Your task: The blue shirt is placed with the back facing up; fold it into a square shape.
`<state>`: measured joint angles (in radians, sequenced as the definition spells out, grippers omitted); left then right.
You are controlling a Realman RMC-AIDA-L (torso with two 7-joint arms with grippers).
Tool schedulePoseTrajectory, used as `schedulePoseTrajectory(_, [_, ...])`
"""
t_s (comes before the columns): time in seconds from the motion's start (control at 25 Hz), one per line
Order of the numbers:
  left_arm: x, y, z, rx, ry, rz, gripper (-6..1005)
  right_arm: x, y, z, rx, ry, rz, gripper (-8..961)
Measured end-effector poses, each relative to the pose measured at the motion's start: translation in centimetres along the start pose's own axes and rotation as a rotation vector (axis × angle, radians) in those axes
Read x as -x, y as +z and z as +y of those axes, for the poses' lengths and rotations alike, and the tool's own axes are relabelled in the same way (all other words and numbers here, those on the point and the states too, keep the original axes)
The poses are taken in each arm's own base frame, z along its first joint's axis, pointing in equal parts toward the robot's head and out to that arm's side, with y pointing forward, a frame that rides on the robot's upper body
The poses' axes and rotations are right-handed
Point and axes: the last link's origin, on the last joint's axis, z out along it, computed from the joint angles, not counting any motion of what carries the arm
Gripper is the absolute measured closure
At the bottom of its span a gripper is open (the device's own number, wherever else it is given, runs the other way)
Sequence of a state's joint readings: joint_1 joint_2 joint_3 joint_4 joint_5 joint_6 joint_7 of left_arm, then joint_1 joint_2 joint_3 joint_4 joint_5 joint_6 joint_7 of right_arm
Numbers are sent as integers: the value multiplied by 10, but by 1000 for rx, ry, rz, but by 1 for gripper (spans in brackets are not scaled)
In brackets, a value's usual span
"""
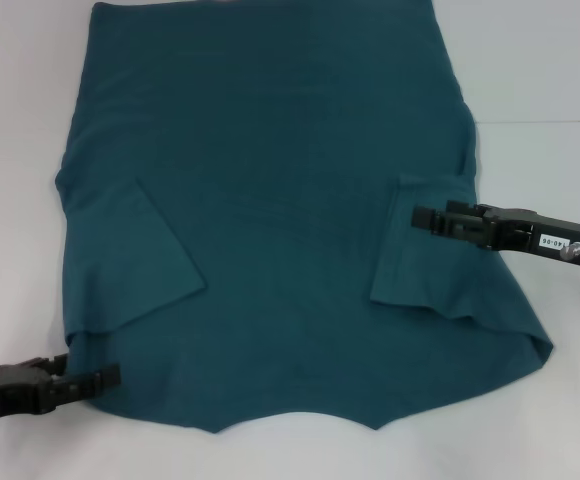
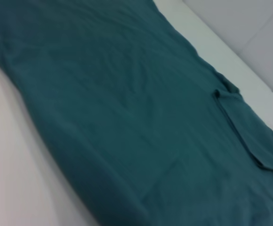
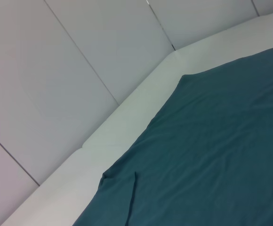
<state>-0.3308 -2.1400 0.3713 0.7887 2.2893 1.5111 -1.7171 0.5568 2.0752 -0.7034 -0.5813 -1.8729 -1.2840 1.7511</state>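
Folding is partly done: the blue shirt (image 1: 280, 220) lies flat on the white table (image 1: 540, 60), plain side up, collar end nearest the robot, hem end running off the far edge of the head view. Both short sleeves are already turned inward onto the body, the left sleeve (image 1: 155, 255) as an angled flap, the right sleeve (image 1: 410, 245) as a narrower flap. Side folds look finished, judging by that.

Left to do, as I read it: bring the long body over on itself, once or more, to get a square. Shirt is still much longer than wide, so I'd call it early-to-middle progress.

Left tool (image 1: 105, 377) sits low at the near-left corner of the shirt, tip right at the fabric edge by the shoulder. It is released, with no cloth pinched; tip is dark and seen side-on. Right tool (image 1: 425, 217) reaches in from the right side, tip over the right sleeve flap; it is released too; cannot tell whether it touches the fabric.

Hidden or unclear: hem cut off at the top of the head view. Neither wrist view shows its own fingers. Left wrist view shows only a long stretch of shirt (image 2: 127, 117) with one folded sleeve; right wrist view shows a shirt (image 3: 221, 155) edge, table border and pale panels beyond.
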Motion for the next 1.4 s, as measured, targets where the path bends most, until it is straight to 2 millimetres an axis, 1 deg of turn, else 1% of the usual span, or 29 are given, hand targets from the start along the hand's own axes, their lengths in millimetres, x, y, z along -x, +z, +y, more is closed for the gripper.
schedulePoseTrajectory(0.56, [-6, 3, 2, 9, 19, -16, 69, 0, -1, -1, -2, 3, -3, 53])
schedulePoseTrajectory(0.88, [-10, 9, -1, -16, 49, -70, 220, 1, -1, -1, -4, 3, -8, 53])
schedulePoseTrajectory(1.2, [-14, 10, -4, -39, 45, -63, 356, 2, -3, -2, -10, 6, -24, 54])
schedulePoseTrajectory(1.32, [-15, 10, -4, -41, 43, -63, 599, 2, -3, -3, -11, 6, -27, 54])
schedulePoseTrajectory(1.4, [-16, 10, -4, -41, 42, -62, 694, 2, -4, -3, -12, 7, -27, 54])
